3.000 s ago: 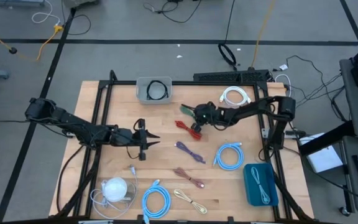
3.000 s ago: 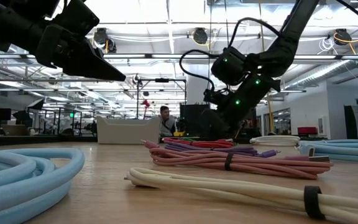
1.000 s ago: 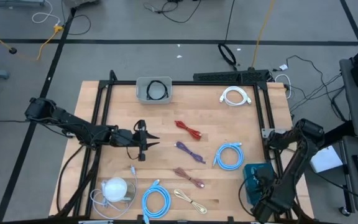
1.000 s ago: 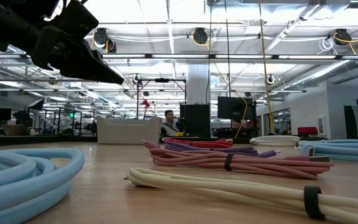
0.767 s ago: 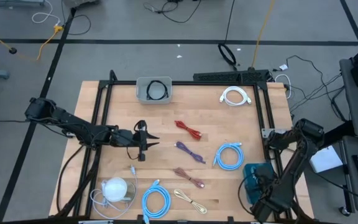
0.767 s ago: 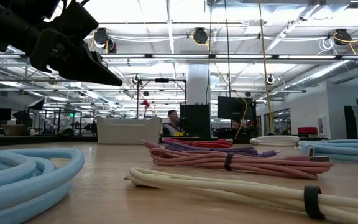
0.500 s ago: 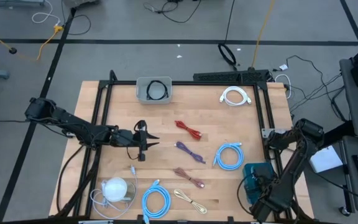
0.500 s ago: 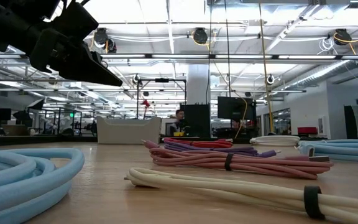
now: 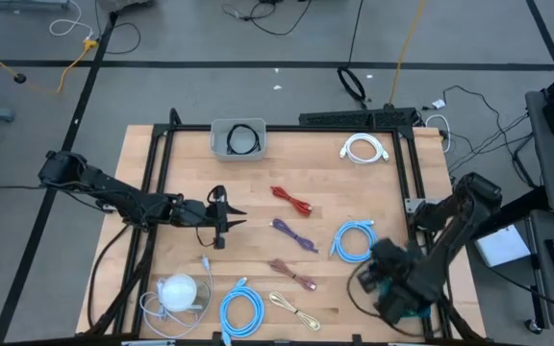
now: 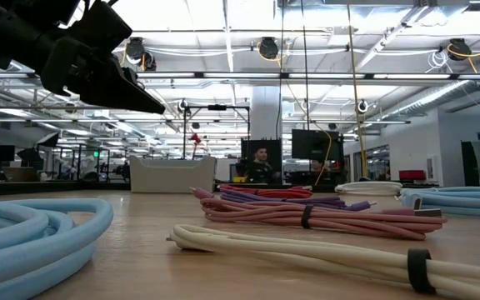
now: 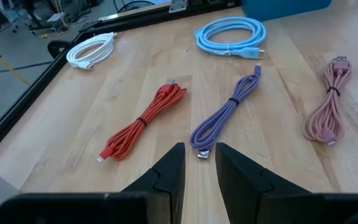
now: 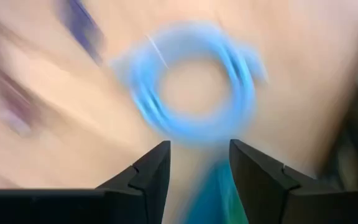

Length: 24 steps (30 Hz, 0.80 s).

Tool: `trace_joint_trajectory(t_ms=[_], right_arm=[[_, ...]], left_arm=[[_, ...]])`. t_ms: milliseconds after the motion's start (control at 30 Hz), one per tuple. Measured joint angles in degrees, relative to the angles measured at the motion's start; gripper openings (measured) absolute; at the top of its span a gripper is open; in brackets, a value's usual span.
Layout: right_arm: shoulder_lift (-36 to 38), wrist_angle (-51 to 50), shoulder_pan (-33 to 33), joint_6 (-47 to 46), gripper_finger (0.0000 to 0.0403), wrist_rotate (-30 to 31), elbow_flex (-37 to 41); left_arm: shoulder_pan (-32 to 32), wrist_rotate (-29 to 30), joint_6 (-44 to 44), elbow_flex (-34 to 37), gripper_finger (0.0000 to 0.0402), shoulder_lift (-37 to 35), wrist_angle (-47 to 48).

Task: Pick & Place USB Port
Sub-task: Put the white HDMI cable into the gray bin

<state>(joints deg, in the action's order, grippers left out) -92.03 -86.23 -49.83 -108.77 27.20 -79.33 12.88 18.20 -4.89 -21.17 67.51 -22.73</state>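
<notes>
Right end effector (image 9: 368, 279) newly by teal tray, fingers apart, empty.

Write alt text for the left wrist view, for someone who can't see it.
The left pincer, slightly open and empty, points across a wooden table at bundled cables: red, purple and pink nearest, with white and blue coils beyond.

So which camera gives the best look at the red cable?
The left wrist view: the red cable lies whole and close. The high view shows it small; the low view shows only an edge behind other cables; the right wrist view misses it.
</notes>
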Motion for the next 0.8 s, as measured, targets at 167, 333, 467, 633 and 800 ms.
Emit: trace_joint_trajectory(t_ms=[167, 333, 467, 633, 800], right_arm=[[4.26, 3.37, 6.28, 19.69, 0.0152, 23.84, 0.0], [6.8, 3.32, 13.43, 37.28, 0.0147, 38.71, 0.0], [7.28, 3.38, 21.05, 44.48, 0.0146, 44.89, 0.0], [7.32, 5.21, 33.68, 54.04, 0.0145, 45.39, 2.08], [7.3, 16.11, 46.91, 70.34, 0.0145, 45.77, 6.72]], left_arm=[[0.0, 0.0, -0.02, 0.0, 0.009, 0.0, -0.14], [-0.45, -0.04, -0.04, 0.0, 0.009, 0.0, -1.27], [-1.03, -0.07, 0.01, 0.0, 0.009, 0.0, -1.39], [-1.42, -0.07, 0.09, 0.0, 0.009, 0.0, -1.39], [-1.42, -0.09, 0.55, 0.0, 0.009, 0.0, -1.42]])
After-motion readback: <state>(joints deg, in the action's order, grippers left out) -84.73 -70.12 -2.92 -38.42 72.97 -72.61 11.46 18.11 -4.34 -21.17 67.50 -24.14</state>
